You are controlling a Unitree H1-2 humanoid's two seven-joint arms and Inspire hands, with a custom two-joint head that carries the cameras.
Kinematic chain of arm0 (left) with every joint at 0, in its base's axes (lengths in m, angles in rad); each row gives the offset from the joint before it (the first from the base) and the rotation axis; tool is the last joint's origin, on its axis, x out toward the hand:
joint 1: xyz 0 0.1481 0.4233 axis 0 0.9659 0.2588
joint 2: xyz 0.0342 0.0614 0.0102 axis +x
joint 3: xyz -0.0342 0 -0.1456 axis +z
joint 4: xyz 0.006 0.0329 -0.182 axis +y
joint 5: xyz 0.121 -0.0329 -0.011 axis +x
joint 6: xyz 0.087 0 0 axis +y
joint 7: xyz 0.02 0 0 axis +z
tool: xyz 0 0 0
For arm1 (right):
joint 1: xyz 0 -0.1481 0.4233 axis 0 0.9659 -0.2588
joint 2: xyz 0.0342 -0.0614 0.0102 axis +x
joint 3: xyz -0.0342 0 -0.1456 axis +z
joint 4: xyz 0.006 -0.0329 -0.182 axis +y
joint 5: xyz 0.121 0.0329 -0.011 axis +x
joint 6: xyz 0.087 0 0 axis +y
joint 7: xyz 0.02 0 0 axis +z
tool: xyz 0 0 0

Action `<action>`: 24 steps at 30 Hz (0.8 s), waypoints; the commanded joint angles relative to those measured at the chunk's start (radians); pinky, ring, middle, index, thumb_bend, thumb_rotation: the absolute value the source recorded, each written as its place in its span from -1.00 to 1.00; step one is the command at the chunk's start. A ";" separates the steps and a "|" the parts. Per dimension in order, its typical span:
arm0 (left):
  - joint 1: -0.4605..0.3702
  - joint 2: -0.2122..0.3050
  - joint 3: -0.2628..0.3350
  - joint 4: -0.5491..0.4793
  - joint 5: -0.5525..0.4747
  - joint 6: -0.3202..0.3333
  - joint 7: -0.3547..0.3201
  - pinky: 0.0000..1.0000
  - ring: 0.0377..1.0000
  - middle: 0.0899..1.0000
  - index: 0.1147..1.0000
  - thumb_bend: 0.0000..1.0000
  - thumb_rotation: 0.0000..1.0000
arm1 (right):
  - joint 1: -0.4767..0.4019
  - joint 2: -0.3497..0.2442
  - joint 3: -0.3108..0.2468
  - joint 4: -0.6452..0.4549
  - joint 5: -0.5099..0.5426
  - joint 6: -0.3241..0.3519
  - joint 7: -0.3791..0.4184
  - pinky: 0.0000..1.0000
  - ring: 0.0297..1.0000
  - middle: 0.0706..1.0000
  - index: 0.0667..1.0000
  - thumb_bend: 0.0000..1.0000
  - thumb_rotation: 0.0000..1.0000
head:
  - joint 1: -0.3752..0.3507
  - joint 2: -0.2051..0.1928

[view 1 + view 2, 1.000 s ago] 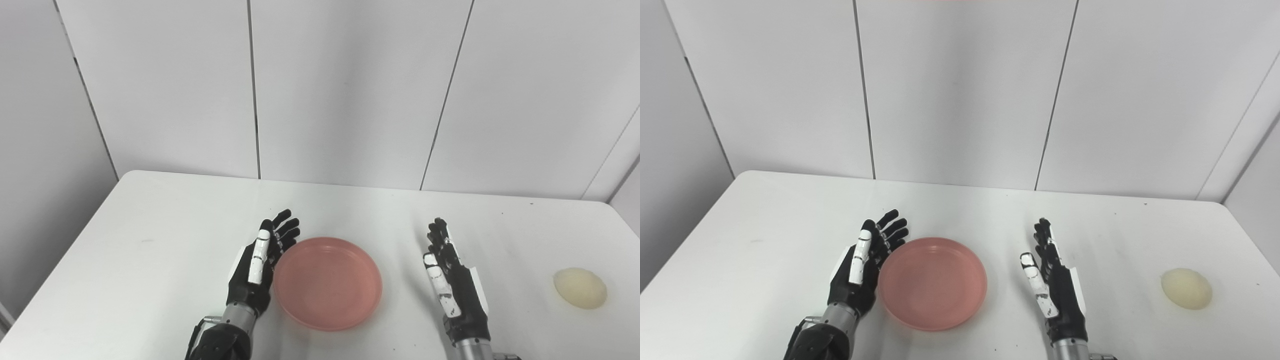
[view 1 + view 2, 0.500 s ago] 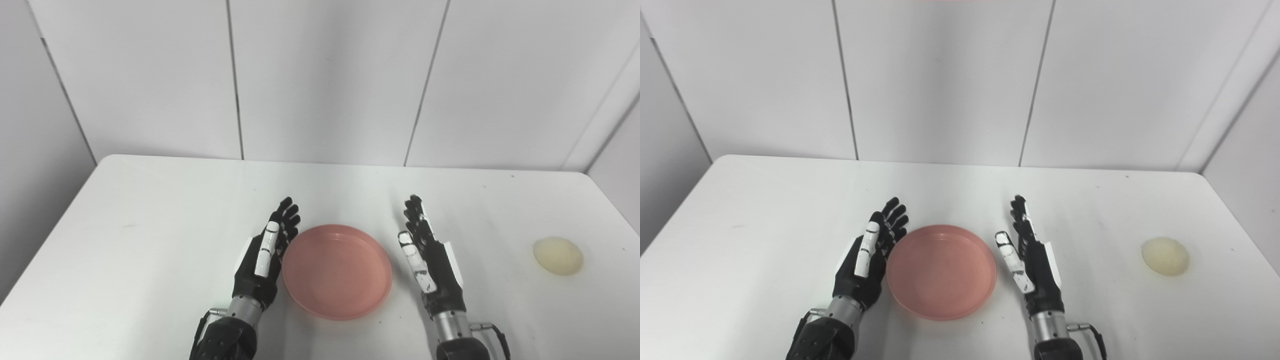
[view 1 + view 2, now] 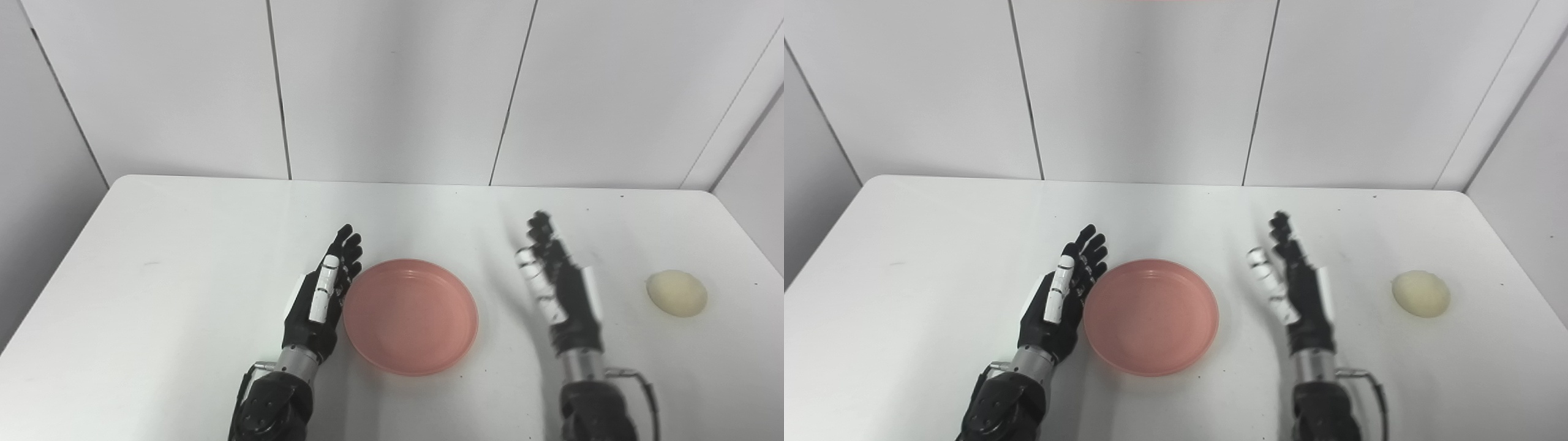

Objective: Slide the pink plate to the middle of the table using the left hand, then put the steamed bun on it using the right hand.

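Note:
The pink plate [image 3: 410, 315] lies near the middle of the white table [image 3: 184, 245], with nothing on it. My left hand [image 3: 321, 294] stands open on edge against the plate's left rim, fingers straight and pointing away from me. My right hand [image 3: 560, 288] is open and a little blurred, held to the right of the plate with a gap between them. The pale steamed bun [image 3: 676, 293] sits on the table far to the right, well beyond the right hand.
White wall panels stand behind the table's far edge [image 3: 392, 181]. The table's right edge lies close to the bun. A few small dark specks mark the tabletop.
The camera has tilted, shifting the whole picture. My right hand has moved to the right, away from the plate and toward the bun. The left hand stays at the plate's left rim.

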 commanded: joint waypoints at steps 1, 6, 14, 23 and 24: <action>-0.006 0.005 0.006 0.010 0.002 0.015 -0.003 1.00 1.00 0.99 0.92 0.06 0.82 | -0.054 -0.070 -0.029 -0.058 -0.048 0.046 -0.016 0.78 0.80 0.79 0.81 0.11 0.55 | -0.009 -0.002; -0.011 0.008 0.013 0.016 -0.005 0.022 -0.011 1.00 1.00 1.00 0.94 0.09 0.79 | -0.090 -0.155 -0.082 -0.063 -0.066 0.115 -0.028 0.67 0.76 0.74 0.75 0.17 0.32 | -0.027 -0.012; -0.016 0.011 0.025 0.042 -0.004 0.002 -0.019 1.00 1.00 0.99 0.93 0.07 0.79 | -0.078 -0.308 -0.082 -0.110 -0.219 0.275 0.006 0.53 0.68 0.69 0.65 0.24 0.25 | -0.089 -0.025; -0.015 0.038 0.043 0.024 -0.018 0.027 -0.041 1.00 0.99 0.96 0.91 0.05 0.86 | -0.083 -0.336 -0.058 -0.133 -0.320 0.487 0.061 0.43 0.62 0.64 0.64 0.47 0.04 | -0.242 -0.040; -0.016 0.042 0.046 0.021 -0.021 0.032 -0.042 1.00 0.98 0.96 0.90 0.05 0.86 | -0.086 -0.330 -0.059 -0.132 -0.339 0.495 0.069 0.43 0.62 0.64 0.63 0.50 0.05 | -0.265 -0.043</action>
